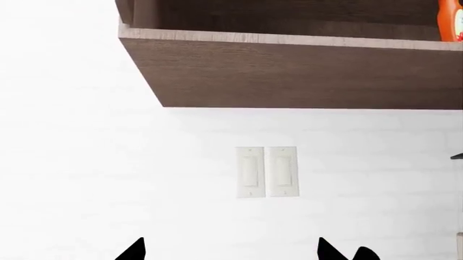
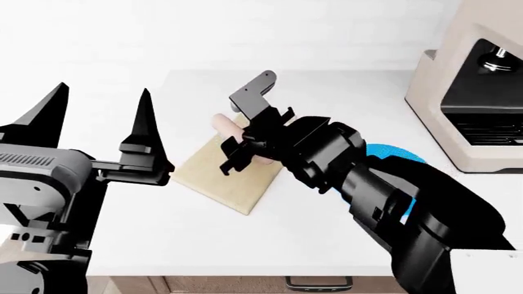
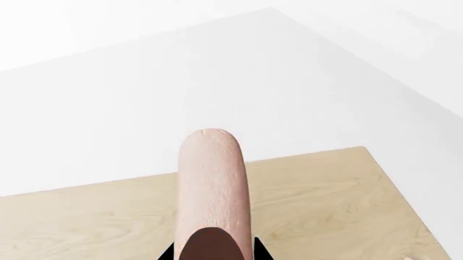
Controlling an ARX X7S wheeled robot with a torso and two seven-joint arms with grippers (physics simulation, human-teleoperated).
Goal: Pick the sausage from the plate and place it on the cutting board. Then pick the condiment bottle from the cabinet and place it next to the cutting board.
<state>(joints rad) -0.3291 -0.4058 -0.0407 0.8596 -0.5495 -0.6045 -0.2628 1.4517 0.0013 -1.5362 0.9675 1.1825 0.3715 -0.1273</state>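
A white countertop (image 2: pixel 327 245) runs beneath a white wall carrying a pair of pale light switches (image 1: pixel 267 171) and a dark brown wooden wall cabinet (image 1: pixel 289 70), in which the tall orange squeeze bottle (image 1: pixel 450 20) stands at the edge of the left wrist view. The right gripper (image 2: pixel 245 147) is clamped on the smooth pale pink sausage (image 3: pixel 212 184) over the light tan wooden cutting board (image 2: pixel 237 177), with the round bright blue plate (image 2: pixel 392 153) partly hidden behind the arm. The left gripper (image 2: pixel 98 116) is raised off to the side, its black fingers (image 2: pixel 144 119) spread apart and holding nothing.
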